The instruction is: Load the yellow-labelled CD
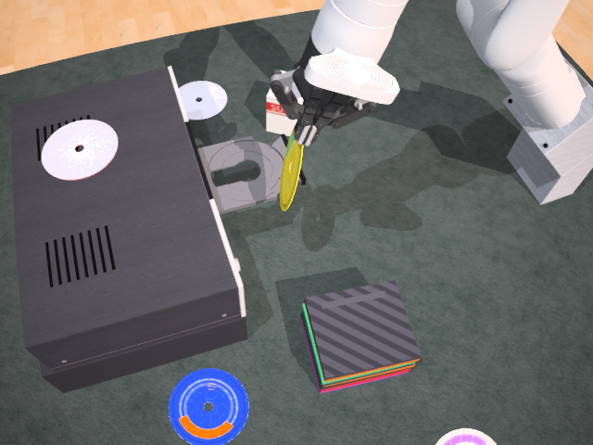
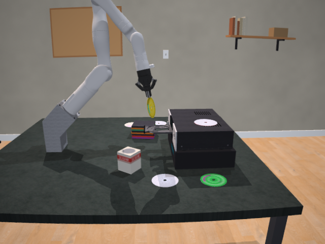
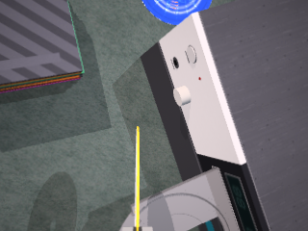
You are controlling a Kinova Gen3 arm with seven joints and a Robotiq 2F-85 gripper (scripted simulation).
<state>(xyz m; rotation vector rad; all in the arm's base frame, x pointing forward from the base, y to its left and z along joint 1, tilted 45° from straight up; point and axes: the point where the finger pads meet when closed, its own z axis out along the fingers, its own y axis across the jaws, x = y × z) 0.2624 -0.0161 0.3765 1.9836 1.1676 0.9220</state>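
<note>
My gripper is shut on the top edge of the yellow-labelled CD. The CD hangs upright, edge-on in the wrist view. It hangs in the air over the outer end of the CD player's open grey tray, well above it. The tray's round recess is empty. The black CD player stands upright on the table, its white front panel facing the tray side.
A white CD lies on the player's top. Another white CD and a sugar box lie near the tray. A stack of cases, a blue CD and a green CD lie on the table.
</note>
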